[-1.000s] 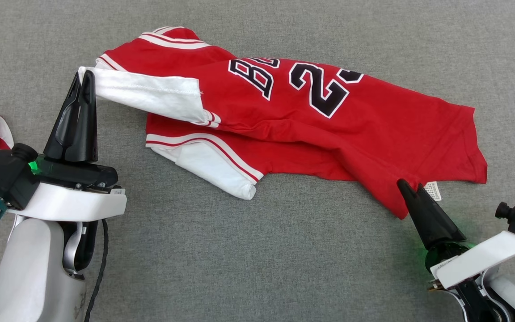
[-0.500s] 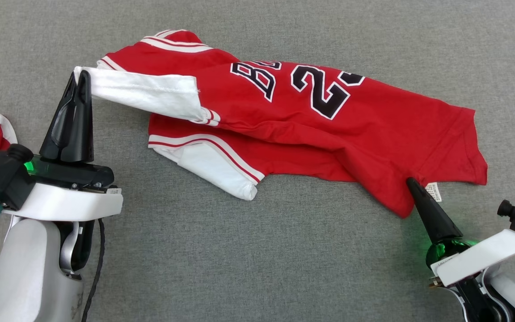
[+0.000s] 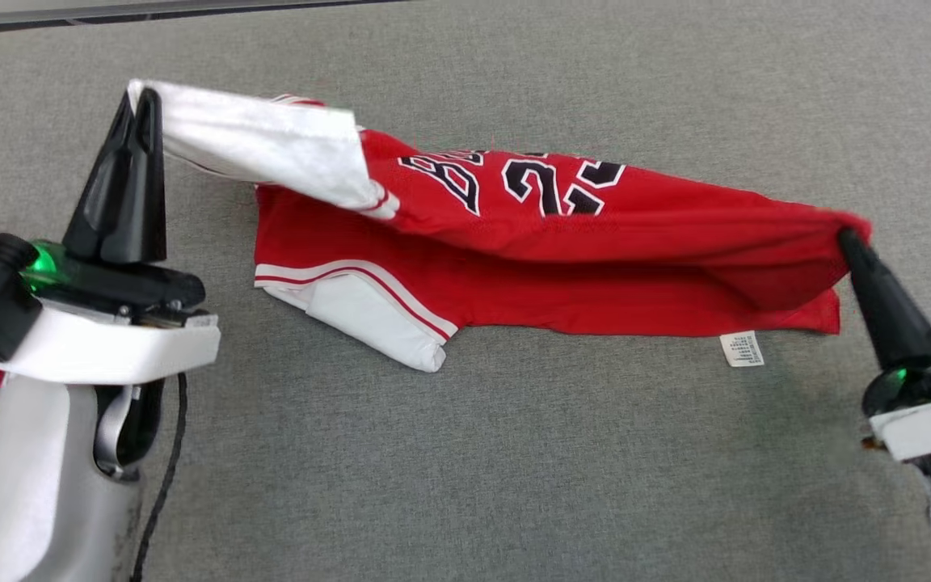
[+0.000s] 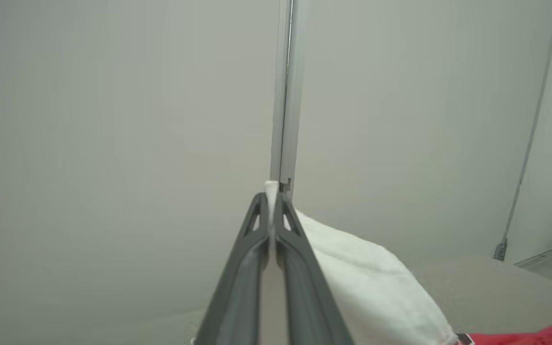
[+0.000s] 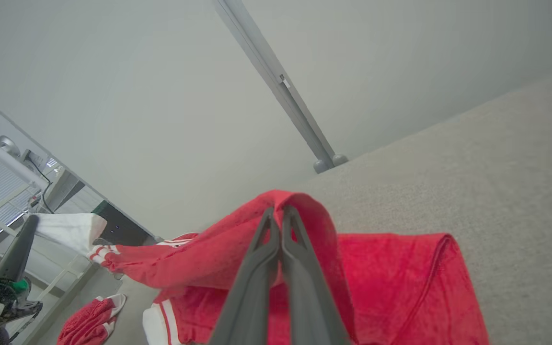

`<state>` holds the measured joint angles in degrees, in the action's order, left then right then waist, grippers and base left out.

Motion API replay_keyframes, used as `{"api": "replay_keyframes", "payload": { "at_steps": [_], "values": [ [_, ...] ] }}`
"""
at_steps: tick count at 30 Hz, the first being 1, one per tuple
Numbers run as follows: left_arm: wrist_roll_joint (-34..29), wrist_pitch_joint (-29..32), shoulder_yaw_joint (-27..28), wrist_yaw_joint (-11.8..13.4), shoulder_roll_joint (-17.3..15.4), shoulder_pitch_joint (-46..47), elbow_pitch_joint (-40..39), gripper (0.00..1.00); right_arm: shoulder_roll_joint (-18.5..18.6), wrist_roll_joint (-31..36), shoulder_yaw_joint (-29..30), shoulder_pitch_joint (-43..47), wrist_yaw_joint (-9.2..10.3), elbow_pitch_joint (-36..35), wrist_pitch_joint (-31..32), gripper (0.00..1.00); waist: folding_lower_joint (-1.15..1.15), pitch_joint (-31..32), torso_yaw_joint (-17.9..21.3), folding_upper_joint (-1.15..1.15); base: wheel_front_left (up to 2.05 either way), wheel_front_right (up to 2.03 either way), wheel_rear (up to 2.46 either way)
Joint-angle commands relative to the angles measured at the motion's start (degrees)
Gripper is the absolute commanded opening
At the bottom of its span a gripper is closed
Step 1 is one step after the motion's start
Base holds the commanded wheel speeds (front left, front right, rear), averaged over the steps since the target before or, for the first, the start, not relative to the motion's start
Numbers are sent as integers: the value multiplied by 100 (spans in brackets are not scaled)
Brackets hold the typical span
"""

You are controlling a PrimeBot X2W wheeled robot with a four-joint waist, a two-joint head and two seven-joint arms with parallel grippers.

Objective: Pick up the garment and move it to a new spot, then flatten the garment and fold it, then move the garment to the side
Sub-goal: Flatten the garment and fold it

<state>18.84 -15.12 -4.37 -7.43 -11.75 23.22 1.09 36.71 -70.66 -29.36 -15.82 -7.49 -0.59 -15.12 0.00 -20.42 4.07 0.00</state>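
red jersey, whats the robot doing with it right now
The robot holds the red jersey stretched between both arms. Its left pincer is shut on the end of a white sleeve, raised off the grey surface; its right pincer is shut on the red hem at the other end. The lower part lies on the surface. It is not yet flat or folded.

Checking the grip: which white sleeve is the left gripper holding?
The upper sleeve, lifted in the shut left gripper; the lower sleeve lies on the grey surface.
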Motion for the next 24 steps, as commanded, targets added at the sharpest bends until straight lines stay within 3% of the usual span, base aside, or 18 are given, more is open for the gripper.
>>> {"api": "replay_keyframes", "payload": {
  "at_steps": [1,5,10,12,18,24],
  "values": [
    [111,-3,-30,-4,-88,196,-66,0,103,55,98,-112,0,-64,-3,0,0,47,43,0,0,0,0],
    [534,151,-313,-4,-558,911,-161,0,639,51,425,-524,0,-263,-3,0,0,88,138,0,0,0,0],
    [942,1097,-843,-4,-1207,2387,-71,0,1179,-39,488,-1643,0,-140,401,0,0,-124,287,0,0,0,0],
    [1035,1409,-1089,-4,-1370,3140,105,0,1222,-82,425,-2273,0,25,663,0,0,-297,334,0,0,0,0],
    [768,1596,-1774,0,-1526,5458,1272,0,711,135,29,-4431,0,1041,1172,0,0,-946,497,0,0,0,0],
    [74,762,-2109,11,-1324,7426,2666,0,34,600,-386,-6231,0,2115,751,0,0,-1523,671,0,0,0,0]
  ]
}}
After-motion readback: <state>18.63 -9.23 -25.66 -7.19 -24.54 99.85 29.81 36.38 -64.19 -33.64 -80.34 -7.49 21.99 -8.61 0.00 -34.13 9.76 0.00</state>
